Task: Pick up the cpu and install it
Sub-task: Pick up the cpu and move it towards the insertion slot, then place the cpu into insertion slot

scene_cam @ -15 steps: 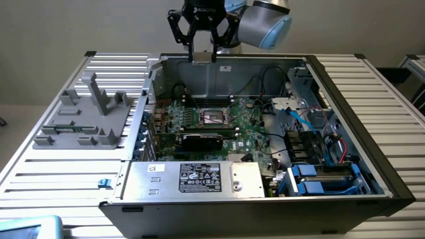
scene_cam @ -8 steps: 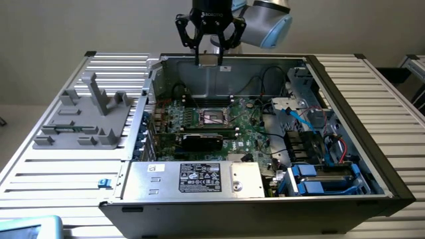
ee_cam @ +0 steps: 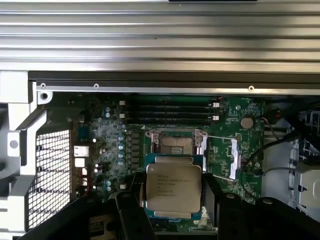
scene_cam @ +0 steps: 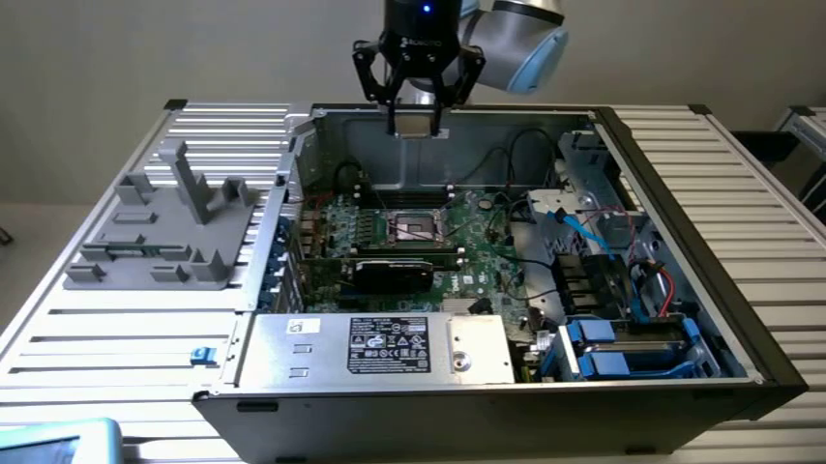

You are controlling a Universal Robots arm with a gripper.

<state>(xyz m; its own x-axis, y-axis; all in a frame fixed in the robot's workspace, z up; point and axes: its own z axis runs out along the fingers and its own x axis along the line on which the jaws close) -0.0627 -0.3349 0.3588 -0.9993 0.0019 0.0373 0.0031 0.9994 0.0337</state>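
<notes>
Above the open computer case (scene_cam: 490, 420), the end effector (scene_cam: 417, 116) apparently clamps the cpu (ee_cam: 173, 187) by its edges.

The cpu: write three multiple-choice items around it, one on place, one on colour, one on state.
1. Where is the flat square cpu with the silver-grey metal top?
A. seated in the dark square metal-framed socket
B. held in the black gripper above the open dark computer case
C. lying on the case floor

2. The flat motherboard is:
A. red
B. green
C. white

3. The socket is:
A. empty
B. holding a chip
C. under a fan

Answers:
1. B, the jaws flank the chip on both sides.
2. B, the board around the socket is green.
3. A, its bare contact field shows.
</notes>
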